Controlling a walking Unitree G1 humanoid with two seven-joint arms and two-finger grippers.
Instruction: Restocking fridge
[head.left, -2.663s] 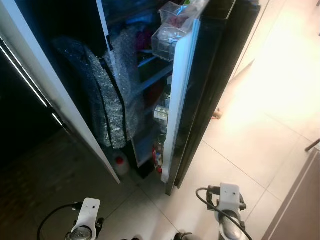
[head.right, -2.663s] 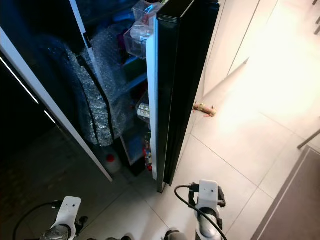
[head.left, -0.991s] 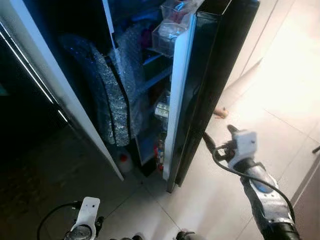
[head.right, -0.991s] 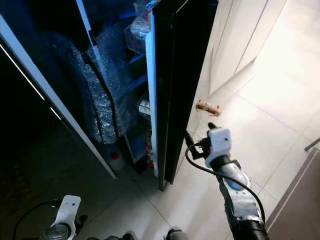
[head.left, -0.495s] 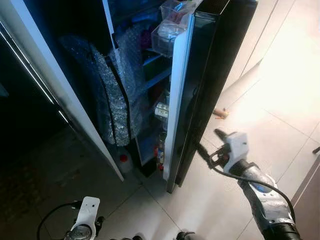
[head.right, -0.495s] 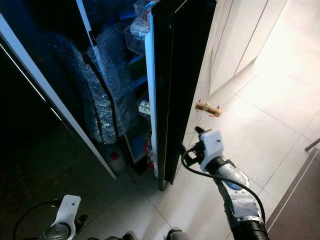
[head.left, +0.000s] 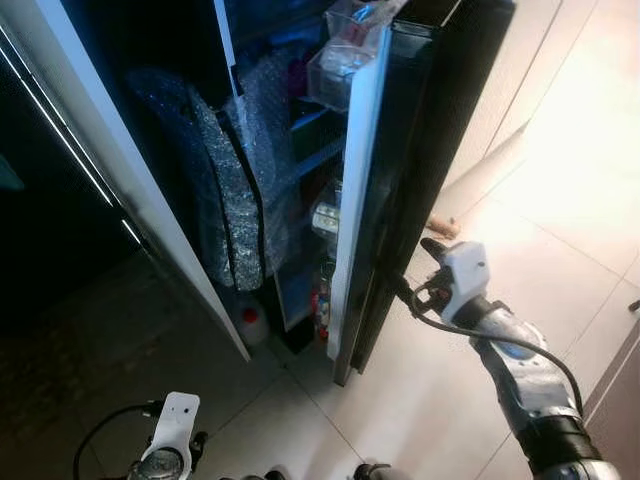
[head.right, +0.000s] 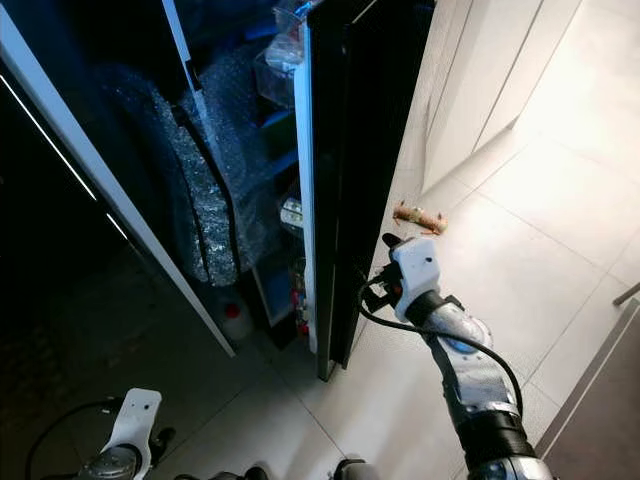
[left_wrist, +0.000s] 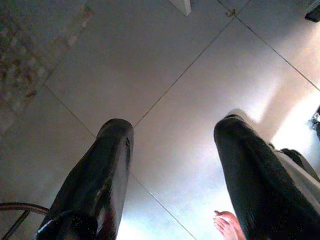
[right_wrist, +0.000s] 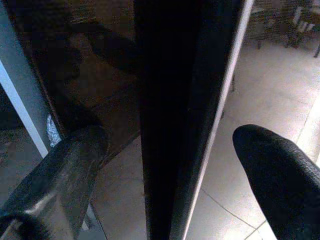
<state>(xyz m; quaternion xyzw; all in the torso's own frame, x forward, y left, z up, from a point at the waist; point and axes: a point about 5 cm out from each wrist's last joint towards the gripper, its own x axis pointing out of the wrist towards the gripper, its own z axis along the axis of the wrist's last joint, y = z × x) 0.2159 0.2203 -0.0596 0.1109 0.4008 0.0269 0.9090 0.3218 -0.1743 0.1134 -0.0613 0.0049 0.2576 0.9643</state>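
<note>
Here a pale tiled floor (head.left: 470, 390) runs warm and bright toward 2 o'clock, beside a row of white cabinet fronts (head.right: 500, 70). The tall black fridge (head.right: 60, 120) stands dark at 11 o'clock, with one glossy black door (head.left: 420, 170) swung open and seen edge-on, its white inner edge facing the shelves. Two sheets of silvery bubble wrap (head.left: 235, 200) hang in the opening. Two clear plastic door bins (head.left: 335, 75) sit at 12 o'clock, and one small bottle with a red cap (head.left: 250, 322) stands low on the floor by the fridge foot. One small brown object (head.right: 418, 217) lies on the tiles at 1 o'clock; what it is cannot be told.

The right hand (right_wrist: 170, 150) reaches forward at 3 o'clock on its silver arm, its two black fingers (right_wrist: 75, 155) spread apart with the door's edge between them, one either side. The left hand (left_wrist: 172, 160) hangs low at 7 o'clock over bare tile, fingers parted and empty.
</note>
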